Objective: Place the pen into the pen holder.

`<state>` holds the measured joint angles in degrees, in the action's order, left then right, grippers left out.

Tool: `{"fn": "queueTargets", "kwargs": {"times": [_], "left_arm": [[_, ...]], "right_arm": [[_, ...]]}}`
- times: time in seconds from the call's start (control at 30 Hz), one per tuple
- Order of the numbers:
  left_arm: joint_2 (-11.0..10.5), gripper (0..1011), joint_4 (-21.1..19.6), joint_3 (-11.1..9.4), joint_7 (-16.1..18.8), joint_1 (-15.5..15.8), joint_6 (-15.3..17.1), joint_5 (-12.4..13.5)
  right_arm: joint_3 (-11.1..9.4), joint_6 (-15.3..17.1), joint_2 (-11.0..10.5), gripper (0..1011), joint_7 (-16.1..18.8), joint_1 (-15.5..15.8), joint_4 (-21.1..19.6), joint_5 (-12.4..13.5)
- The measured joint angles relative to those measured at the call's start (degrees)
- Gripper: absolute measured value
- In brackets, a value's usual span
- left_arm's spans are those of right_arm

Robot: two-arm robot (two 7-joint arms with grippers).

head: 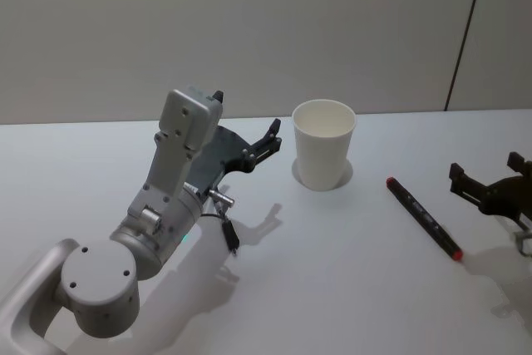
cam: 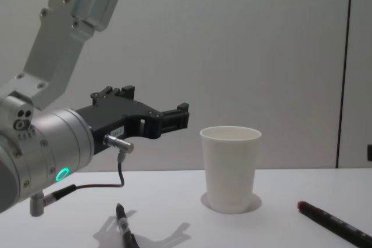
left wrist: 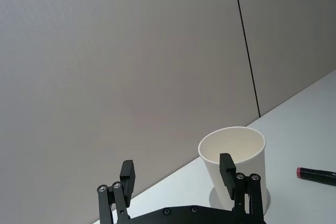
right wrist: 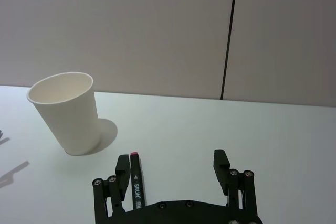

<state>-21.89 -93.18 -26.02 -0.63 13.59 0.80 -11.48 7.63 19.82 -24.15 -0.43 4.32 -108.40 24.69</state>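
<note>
Pen (head: pixel 424 216) lay flat on the white table (head: pixel 332 297), right of the upright pen holder (head: pixel 322 145), with a grey panelled wall (head: pixel 249 22) behind. The left gripper (left wrist: pixel 177 167) hung beside the holder and the right gripper (right wrist: pixel 172 161) just beside the marker, both spread and empty.

We see our left gripper (head: pixel 266 140) hovering just left of the cup (head: pixel 323 147); the pen (head: pixel 422 217) lies between the cup and our spread right gripper (head: pixel 485 167).

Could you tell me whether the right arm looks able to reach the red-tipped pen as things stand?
Probably yes: the right pincer is open close beside the pen, which lies flat on the table with nothing between them.
</note>
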Motion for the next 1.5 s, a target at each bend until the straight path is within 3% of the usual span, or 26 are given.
{"fn": "queueTargets", "kwargs": {"times": [0.27,0.7,1.5], "left_arm": [[0.00,1001,0.00,0.00,0.00,0.00,0.00,0.00],[0.00,1001,0.00,0.00,0.00,0.00,0.00,0.00],[0.00,1001,0.00,0.00,0.00,0.00,0.00,0.00]], "right_arm": [[0.52,5.43,1.26,1000,-0.08,-2.81,1.28,-0.26],[2.32,13.00,3.40,1000,1.50,-7.03,3.61,-3.33],[4.51,19.57,5.98,1000,1.91,-9.84,6.88,-8.54]]}}
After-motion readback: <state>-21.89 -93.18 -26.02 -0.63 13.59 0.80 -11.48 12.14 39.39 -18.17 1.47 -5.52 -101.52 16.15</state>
